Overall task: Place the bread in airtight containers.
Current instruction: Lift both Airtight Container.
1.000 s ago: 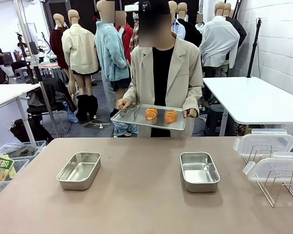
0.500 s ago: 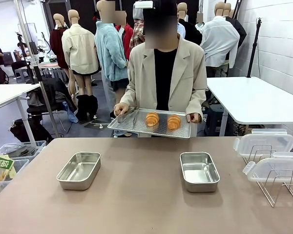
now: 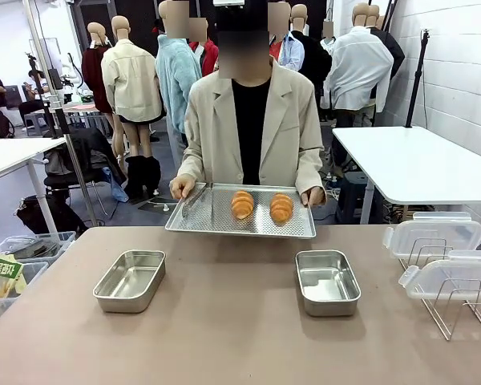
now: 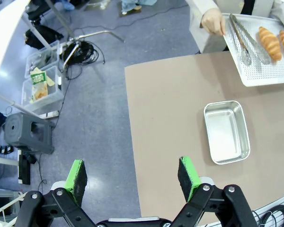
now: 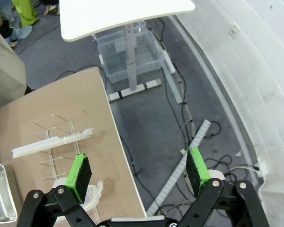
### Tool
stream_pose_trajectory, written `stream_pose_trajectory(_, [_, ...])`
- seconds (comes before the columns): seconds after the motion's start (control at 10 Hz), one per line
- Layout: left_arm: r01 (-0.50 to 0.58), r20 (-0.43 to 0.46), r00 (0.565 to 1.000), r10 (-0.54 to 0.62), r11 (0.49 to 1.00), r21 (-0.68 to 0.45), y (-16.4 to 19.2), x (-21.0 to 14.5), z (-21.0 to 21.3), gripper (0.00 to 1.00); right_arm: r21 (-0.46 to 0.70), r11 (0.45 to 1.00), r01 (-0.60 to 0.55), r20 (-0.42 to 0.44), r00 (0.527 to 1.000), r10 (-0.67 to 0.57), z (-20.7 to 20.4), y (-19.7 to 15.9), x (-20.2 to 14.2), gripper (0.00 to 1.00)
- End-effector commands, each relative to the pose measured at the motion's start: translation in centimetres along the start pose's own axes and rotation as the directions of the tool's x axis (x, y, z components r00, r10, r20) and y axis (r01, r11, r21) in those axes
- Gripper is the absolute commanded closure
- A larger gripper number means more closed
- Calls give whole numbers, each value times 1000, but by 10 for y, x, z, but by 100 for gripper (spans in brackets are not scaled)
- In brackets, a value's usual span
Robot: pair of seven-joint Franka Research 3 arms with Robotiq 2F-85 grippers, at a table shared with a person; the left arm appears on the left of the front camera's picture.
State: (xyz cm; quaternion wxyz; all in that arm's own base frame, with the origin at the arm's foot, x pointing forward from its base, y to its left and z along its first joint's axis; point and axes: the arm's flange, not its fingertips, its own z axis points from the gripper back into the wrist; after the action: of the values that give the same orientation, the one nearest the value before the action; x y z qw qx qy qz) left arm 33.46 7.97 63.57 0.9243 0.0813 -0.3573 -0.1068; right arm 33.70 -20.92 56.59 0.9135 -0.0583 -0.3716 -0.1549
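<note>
Rolls sit side by side on the person's tray at the table's twelve o'clock, beyond both empty boxes. Likely light, flaky and crushable: pinch gently across the ridged middle. Left gripper and right gripper gape wide, holding nothing.

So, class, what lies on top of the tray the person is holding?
Two pieces of bread side by side, the left roll and the right roll, plus tongs near one end of the tray. The tray's underside is hidden.
</note>
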Motion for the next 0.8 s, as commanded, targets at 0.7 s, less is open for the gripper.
stream_pose_trajectory(0.7, [19, 1, 1000, -19, 1000, 3, 2, -1, 0, 0, 6, 1000, -13, -10, 1000, 13, -1, 2, -4, 0])
